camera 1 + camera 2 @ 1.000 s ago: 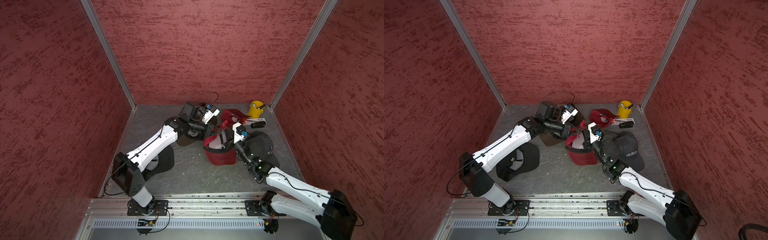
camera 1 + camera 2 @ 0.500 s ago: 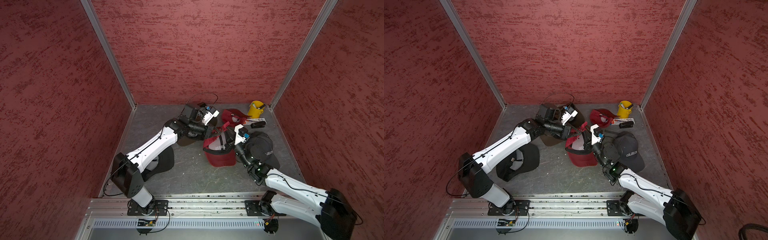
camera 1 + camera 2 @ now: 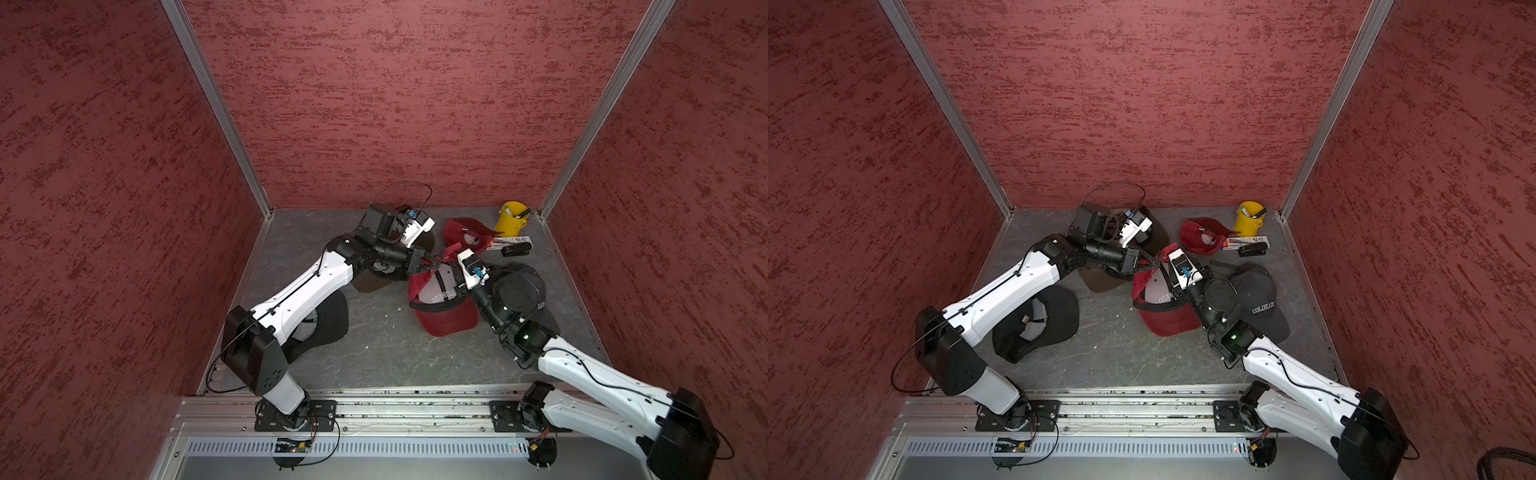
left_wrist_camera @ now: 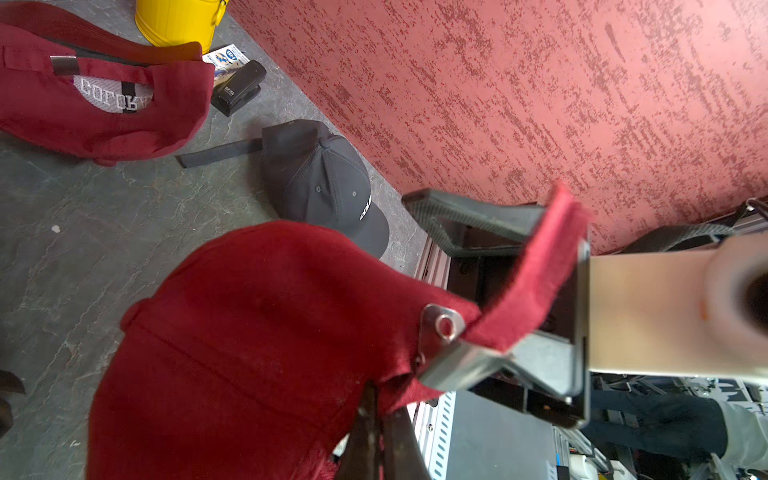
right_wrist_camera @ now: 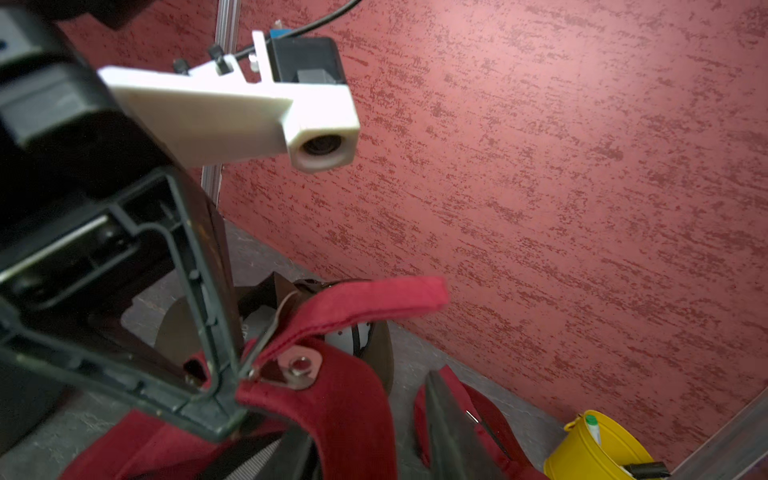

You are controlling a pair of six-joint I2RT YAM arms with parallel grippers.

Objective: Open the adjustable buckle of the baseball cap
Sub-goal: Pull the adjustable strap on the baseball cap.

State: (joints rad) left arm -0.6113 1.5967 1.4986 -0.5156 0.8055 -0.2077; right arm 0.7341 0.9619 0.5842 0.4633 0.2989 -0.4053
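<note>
Left wrist view is giving me the clearest read. The right gripper [image 4: 490,286], which was clamped shut a second ago, is now letting its jaws part. The red strap [image 4: 544,266] is standing up loosely between them rather than being pinched. Below it the metal flap [image 4: 461,365] of the buckle [image 4: 442,326] is sticking out away from the cap, hinged up from its riveted plate, so I am reading the clasp as flipped open. The left gripper [image 4: 376,415] is staying fully closed on the red cap [image 3: 440,307], pinching the back edge of the fabric just beside the buckle and keeping that end raised. In both top views the cap is lying near the middle of the floor [image 3: 374,345], with its brim resting on the floor, its back lifted between the two grippers, and a grey cap [image 3: 1258,299] just beside it. The right wrist view is agreeing: the strap's free end is poking out past the plate and the thin flap is raised. I am taking the release as a sign that the prying step is finishing. I cannot tell whether the strap is still threaded through the clasp, so I am treating the task as nearly done, not confirmed.
</note>
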